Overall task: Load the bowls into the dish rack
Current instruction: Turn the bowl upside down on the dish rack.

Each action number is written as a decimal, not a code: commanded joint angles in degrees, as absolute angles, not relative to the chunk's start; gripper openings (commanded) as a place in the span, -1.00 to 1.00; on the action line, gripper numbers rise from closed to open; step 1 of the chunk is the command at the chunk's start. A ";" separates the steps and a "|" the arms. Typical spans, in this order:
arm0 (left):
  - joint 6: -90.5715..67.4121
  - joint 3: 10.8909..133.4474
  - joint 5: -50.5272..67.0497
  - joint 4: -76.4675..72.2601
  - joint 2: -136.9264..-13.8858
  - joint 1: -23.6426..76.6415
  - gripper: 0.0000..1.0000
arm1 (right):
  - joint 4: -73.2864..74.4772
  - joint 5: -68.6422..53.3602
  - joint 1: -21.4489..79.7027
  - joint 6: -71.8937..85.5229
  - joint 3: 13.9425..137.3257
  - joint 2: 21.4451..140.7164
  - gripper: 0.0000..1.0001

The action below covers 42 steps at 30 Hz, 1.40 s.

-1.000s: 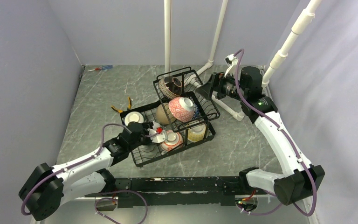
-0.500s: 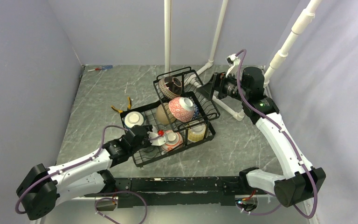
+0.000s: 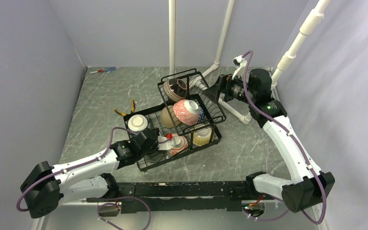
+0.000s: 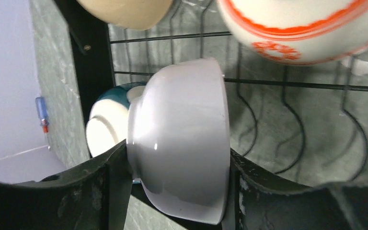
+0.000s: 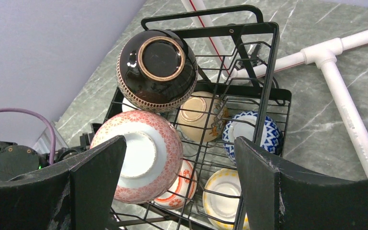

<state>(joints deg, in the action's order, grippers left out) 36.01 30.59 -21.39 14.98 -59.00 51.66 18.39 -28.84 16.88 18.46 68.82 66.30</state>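
- My left fingers press on both sides of a plain glossy white ceramic bowl. It is tipped on its edge, low over the near-left corner of the large black wire dish rack.
- Just behind it, at the rack's left edge, leans a teal bowl with a white foot. A white bowl with orange-red bands sits beside it along the near edge.
- Toward the rack's right edge sit a yellow dotted bowl and a blue-white zigzag bowl, with a plain beige bowl mid-tray.
- In the slanted upper basket, a pink-red patterned bowl lies upturned at its near edge. A dark brown bowl with a striped rim lies at its far end.
- My right fingers stand wide apart and empty, above the rack's far-right corner.
- I count seven bowls racked, and I see none loose on the grey marbled surface. I judge that only seating and releasing the white one is left.
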 commanded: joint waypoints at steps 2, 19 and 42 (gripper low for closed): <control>32.64 32.17 -18.55 22.84 -60.03 54.93 0.32 | 16.97 -28.30 16.44 17.56 69.61 65.04 0.74; 29.24 37.99 -8.59 31.01 -53.78 58.80 0.87 | 16.99 -28.15 16.27 17.65 69.59 64.61 0.74; 12.93 39.97 -9.07 23.60 -42.06 57.61 0.90 | 12.86 -31.12 13.92 20.76 67.94 67.03 0.89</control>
